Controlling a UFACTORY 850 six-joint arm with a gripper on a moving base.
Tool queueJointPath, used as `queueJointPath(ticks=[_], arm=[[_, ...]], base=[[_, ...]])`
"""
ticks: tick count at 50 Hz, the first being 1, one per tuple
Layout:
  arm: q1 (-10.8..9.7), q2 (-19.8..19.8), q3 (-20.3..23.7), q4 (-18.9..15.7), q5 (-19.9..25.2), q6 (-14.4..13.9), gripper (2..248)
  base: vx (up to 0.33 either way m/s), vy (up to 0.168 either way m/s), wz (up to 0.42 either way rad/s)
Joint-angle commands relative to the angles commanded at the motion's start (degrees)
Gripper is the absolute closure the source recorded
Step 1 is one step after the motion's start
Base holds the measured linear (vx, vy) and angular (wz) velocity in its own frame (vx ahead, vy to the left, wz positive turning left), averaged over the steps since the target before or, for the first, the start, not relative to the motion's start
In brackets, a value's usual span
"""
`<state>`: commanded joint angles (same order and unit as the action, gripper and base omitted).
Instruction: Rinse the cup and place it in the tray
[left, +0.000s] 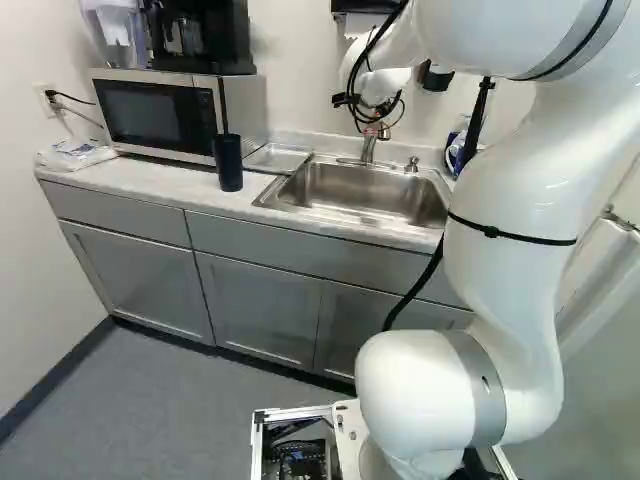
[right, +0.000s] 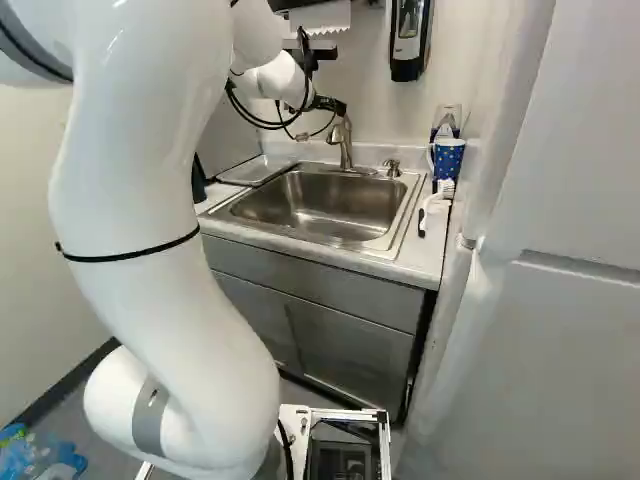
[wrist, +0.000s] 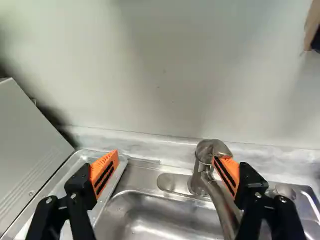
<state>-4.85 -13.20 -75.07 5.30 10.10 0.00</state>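
Tumbler (left: 229, 165), dark blue, cylindrical, presumably my cup: on the pale desk (left: 150, 183), outside the flat metal tray (left: 278, 158). End effector (wrist: 166, 157), black, orange-padded: spread open at the curved metal faucet (wrist: 204, 151), gripping nothing. Outstanding, I judge: rinsing, then placing.

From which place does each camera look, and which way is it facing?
Left base view: on the base, behind the arm, to its left; faces ahead and down toward the tray and sink. The arm stands right of the middle.
Right base view: behind the arm, to its right; same direction. The arm stands left of the middle.
Wrist view: on the wrist, along the open fingers, toward the wall.
All three share the sink.
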Motion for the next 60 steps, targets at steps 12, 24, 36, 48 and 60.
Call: queueJointPath(ticks=[12,24,36,48,60], arm=[[0.0,0.0,0.0,0.0,2.34,0.0,3],[0.0,0.0,0.0,0.0,4.7,0.0,3],[0.0,0.0,0.0,0.0,6.33,0.0,3],[0.0,0.0,0.0,0.0,6.33,0.0,3],[0.0,0.0,0.0,0.0,6.33,0.0,3]], base=[[0.0,0.0,0.0],[0.0,0.0,0.0],[0.0,0.0,0.0],[0.0,0.0,0.0],[0.0,0.0,0.0]])
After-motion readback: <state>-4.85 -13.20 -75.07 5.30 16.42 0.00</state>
